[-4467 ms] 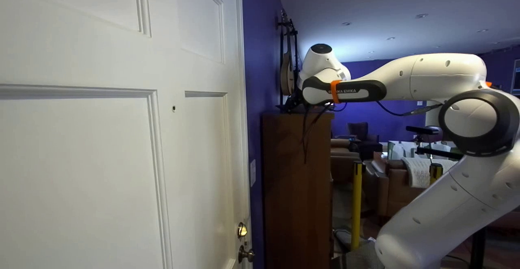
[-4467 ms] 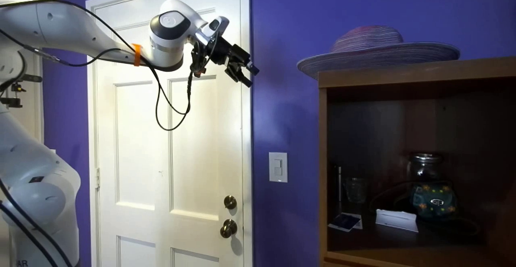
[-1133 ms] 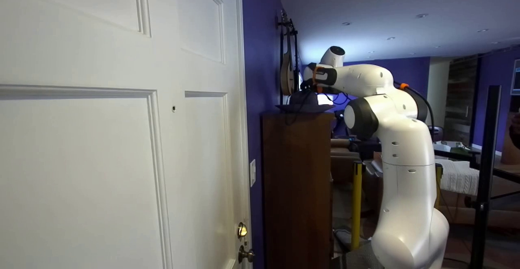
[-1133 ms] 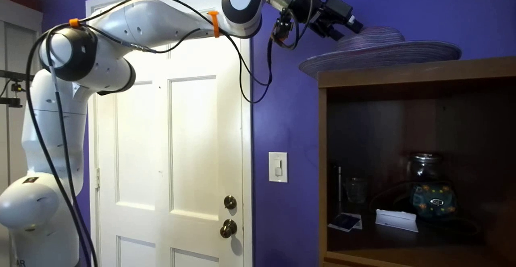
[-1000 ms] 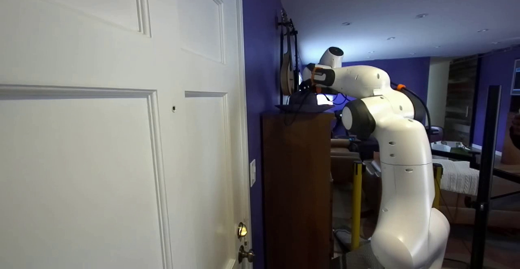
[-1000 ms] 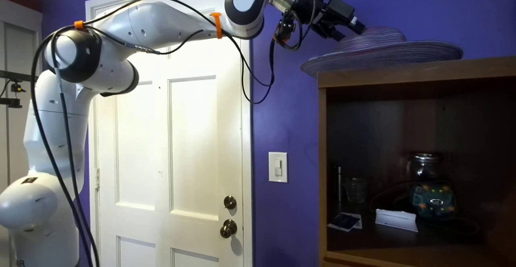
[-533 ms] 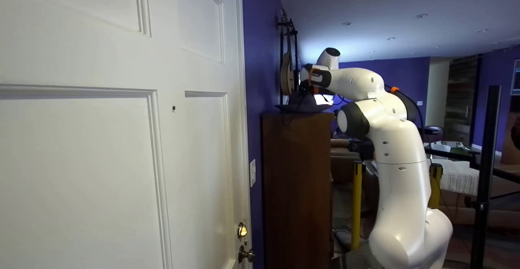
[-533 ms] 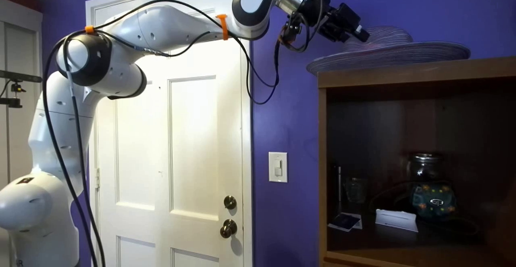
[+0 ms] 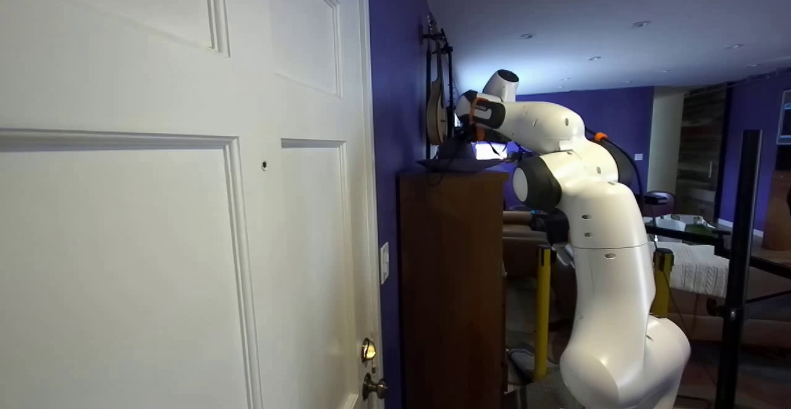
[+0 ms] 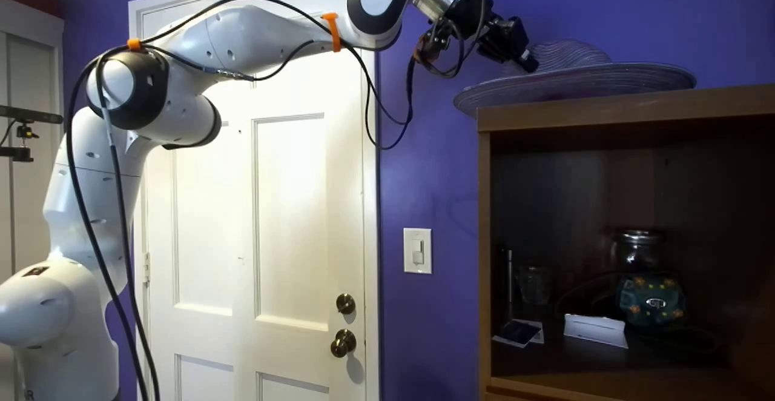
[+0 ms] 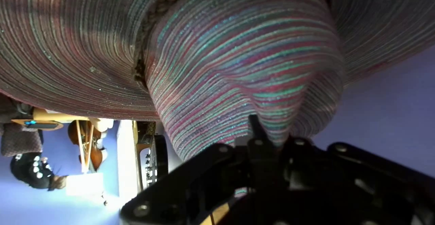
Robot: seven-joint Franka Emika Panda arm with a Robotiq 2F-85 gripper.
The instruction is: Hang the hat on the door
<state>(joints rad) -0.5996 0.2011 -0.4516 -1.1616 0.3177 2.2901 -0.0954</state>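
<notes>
The wide-brimmed hat (image 10: 611, 83) rests on top of the brown cabinet, its brim jutting past the cabinet's edge toward the door. In the wrist view its crown, striped pink, green and purple, fills the upper middle, drawn into a fold that runs between my fingers. My gripper (image 11: 277, 140) is shut on that fold; how deep the cloth sits is hard to see in the dark. In an exterior view my gripper (image 10: 528, 62) points down at the near side of the crown. The white panelled door (image 10: 290, 219) stands shut behind my arm, with a small dark fitting (image 9: 264, 165) on it.
The brown cabinet (image 10: 623, 107) stands beside the purple wall, with a jar (image 10: 639, 249) and a small bag (image 10: 652, 304) inside. Brass knobs (image 10: 343, 343) sit on the door's edge. Instruments (image 9: 437, 106) hang on the wall past the cabinet. Cables (image 10: 399, 128) dangle below my wrist.
Over the last second my jaws closed and pinched the crown into a fold. In the last half second gripper and hat shifted slightly toward the door. Earlier, the arm swung from the door to the hat.
</notes>
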